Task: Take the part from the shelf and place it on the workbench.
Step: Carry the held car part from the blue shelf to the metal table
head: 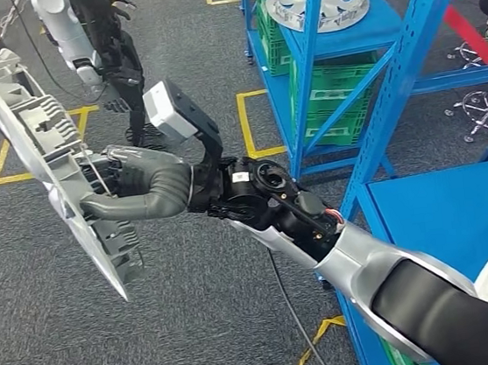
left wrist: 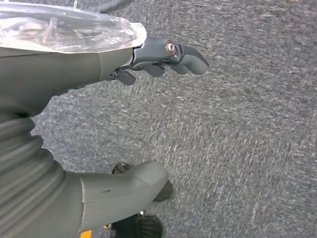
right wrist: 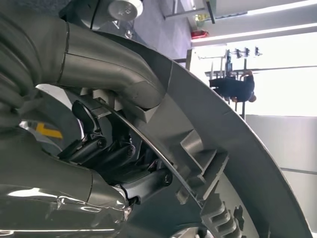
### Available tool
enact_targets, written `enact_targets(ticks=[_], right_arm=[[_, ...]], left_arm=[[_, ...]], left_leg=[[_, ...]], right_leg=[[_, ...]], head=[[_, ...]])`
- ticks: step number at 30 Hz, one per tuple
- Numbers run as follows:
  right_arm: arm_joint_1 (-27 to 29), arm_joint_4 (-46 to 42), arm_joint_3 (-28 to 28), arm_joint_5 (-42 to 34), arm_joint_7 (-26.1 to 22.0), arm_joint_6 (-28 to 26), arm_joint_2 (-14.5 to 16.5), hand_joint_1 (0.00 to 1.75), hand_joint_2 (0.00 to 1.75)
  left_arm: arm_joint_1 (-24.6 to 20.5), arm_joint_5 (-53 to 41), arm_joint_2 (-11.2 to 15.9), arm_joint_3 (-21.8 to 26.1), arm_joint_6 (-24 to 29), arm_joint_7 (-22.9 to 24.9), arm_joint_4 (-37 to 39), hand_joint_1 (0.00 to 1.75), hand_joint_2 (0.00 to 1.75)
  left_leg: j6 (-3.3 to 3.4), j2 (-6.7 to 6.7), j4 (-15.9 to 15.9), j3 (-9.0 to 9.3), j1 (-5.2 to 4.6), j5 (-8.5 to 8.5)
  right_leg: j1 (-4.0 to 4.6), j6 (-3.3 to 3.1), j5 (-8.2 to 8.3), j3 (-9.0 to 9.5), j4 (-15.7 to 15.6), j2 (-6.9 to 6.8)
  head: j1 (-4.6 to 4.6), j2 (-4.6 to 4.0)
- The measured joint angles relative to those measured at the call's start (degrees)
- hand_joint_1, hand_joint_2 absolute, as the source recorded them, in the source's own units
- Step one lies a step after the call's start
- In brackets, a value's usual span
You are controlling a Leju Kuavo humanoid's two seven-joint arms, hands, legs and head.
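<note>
Honestly, I can read no writing: a small white label on the black wrist housing of my right arm is too small to make out in the head view.

From the head view, my right hand (head: 137, 188) reaches out toward nine o'clock and grips the part, a grey plastic wheel cover (head: 53, 160), edge-on to the camera and tilted, held over the grey carpet (head: 198, 329). The thumb lies across its ribbed inner face, the fingers hidden behind. At one to three o'clock stands the blue shelf (head: 319, 42), with a second wheel cover (head: 326, 1) lying on its upper level and green crates (head: 336, 106) below it. Yellow tape marks (head: 248, 129) outline squares on the floor. A second robot (head: 96, 45) stands at eleven o'clock.

The right wrist view adds what the head view hides: dark fingers (right wrist: 112, 153) curled behind the rim of the wheel cover (right wrist: 232, 148), thumb on the other side, a thin metal ring running between them. Beyond the rim, a person in dark clothes (right wrist: 235, 87) stands far off.

In the left wrist view my left hand (left wrist: 149, 109) hangs over the carpet, fingers and thumb apart, holding nothing.
</note>
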Motion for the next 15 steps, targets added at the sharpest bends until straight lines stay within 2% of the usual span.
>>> enact_targets(ticks=[1, 3, 4, 5, 6, 7, 8, 9, 10, 11, 14, 15], right_arm=[[-0.14, 0.09, 0.04, 0.02, -0.06, 0.03, 0.11, 1.75, 1.75], [-0.31, 0.36, 0.10, 0.09, -0.18, 0.09, 0.22, 1.75, 1.75], [-0.31, 0.51, 0.13, 0.12, -0.21, 0.13, 0.24, 1.75, 1.75], [-0.29, 0.69, 0.18, 0.13, -0.24, 0.20, 0.24, 1.75, 1.75], [-0.28, 0.84, 0.23, 0.13, -0.26, 0.32, 0.26, 1.75, 1.75], [-0.29, 0.94, 0.27, 0.14, -0.31, 0.44, 0.32, 1.75, 1.75], [-0.32, 1.04, 0.31, 0.15, -0.37, 0.55, 0.41, 1.75, 1.75], [-0.40, 1.11, 0.33, 0.17, -0.44, 0.63, 0.51, 1.75, 1.75], [-0.50, 1.19, 0.33, 0.23, -0.51, 0.66, 0.61, 1.75, 1.75], [-0.58, 1.27, 0.34, 0.28, -0.58, 0.68, 0.68, 1.75, 1.75], [-0.63, 1.42, 0.36, 0.39, -0.71, 0.77, 0.73, 1.75, 1.75], [-0.64, 1.43, 0.36, 0.42, -0.73, 0.79, 0.74, 1.75, 1.75]], left_arm=[[0.02, 0.12, 0.07, 0.10, 0.00, -0.03, 0.00, 0.00, 1.75], [0.11, 0.25, 0.12, 0.23, 0.00, -0.09, 0.00, 0.00, 1.75], [0.22, 0.30, 0.12, 0.31, 0.00, -0.11, 0.00, 0.00, 1.75], [0.35, 0.33, 0.10, 0.40, 0.00, -0.12, 0.00, 0.00, 1.75], [0.46, 0.39, 0.11, 0.48, 0.00, -0.13, 0.00, 0.00, 1.75], [0.53, 0.46, 0.17, 0.53, 0.00, -0.15, 0.00, 0.00, 1.75], [0.55, 0.55, 0.21, 0.57, 0.00, -0.17, 0.01, 0.00, 1.75], [0.52, 0.63, 0.26, 0.61, 0.01, -0.20, 0.01, 0.00, 1.75], [0.50, 0.69, 0.27, 0.65, 0.01, -0.22, 0.01, 0.00, 1.75], [0.50, 0.75, 0.25, 0.69, 0.02, -0.24, 0.01, 0.00, 1.75], [0.61, 0.88, 0.16, 0.82, 0.05, -0.28, 0.00, 0.00, 1.75], [0.62, 0.94, 0.16, 0.85, 0.11, -0.28, 0.00, 0.00, 1.75]], left_leg=[[-0.22, 0.42, 2.48, -1.18, 0.03, -1.33], [-0.62, 1.05, 10.58, -5.41, 0.10, -4.63], [-0.85, 1.13, 14.37, -7.60, 0.16, -5.67], [-1.06, 1.22, 16.36, -8.99, 0.27, -5.69], [-1.26, 1.37, 16.00, -9.23, 0.43, -4.62], [-1.46, 1.62, 13.34, -8.29, 0.65, -2.67], [-1.69, 2.13, 9.30, -6.56, 0.89, -0.43], [-1.82, 2.59, 5.46, -4.80, 0.90, 1.07], [-1.62, 2.88, 2.76, -3.54, 0.92, 1.88], [-1.28, 3.03, 1.46, -2.90, 0.85, 1.93], [0.26, 2.45, 1.59, -2.79, 0.61, 1.23], [0.67, 2.30, 1.62, -2.66, 0.56, 1.14]], right_leg=[[-0.14, -0.26, 0.06, 0.23, -0.26, -0.25], [-0.14, -0.59, -0.05, 0.40, -0.33, -0.79], [-0.12, -0.69, -0.15, 0.43, -0.29, -1.05], [-0.12, -0.72, -0.27, 0.47, -0.23, -1.25], [-0.14, -0.69, -0.44, 0.52, -0.10, -1.42], [-0.18, -0.55, -0.70, 0.58, 0.14, -1.55], [-0.18, -0.29, -1.07, 0.59, 0.54, -1.68], [-0.06, 0.07, -1.55, 0.46, 1.11, -1.78], [0.07, 0.41, -2.01, 0.32, 1.64, -1.86], [0.24, 0.71, -2.42, 0.20, 2.05, -1.94], [0.15, 1.42, -3.28, 0.21, 2.64, -2.20], [0.03, 1.67, -4.06, -0.17, 3.68, -2.10]], head=[[-0.33, 0.00], [-1.13, 0.00], [-1.49, 0.00], [-1.69, 0.00], [-1.86, 0.00], [-1.98, 0.00], [-2.10, 0.00], [-2.31, 0.00], [-2.40, 0.00], [-2.40, 0.00], [-1.85, 0.00], [-1.67, 0.00]])
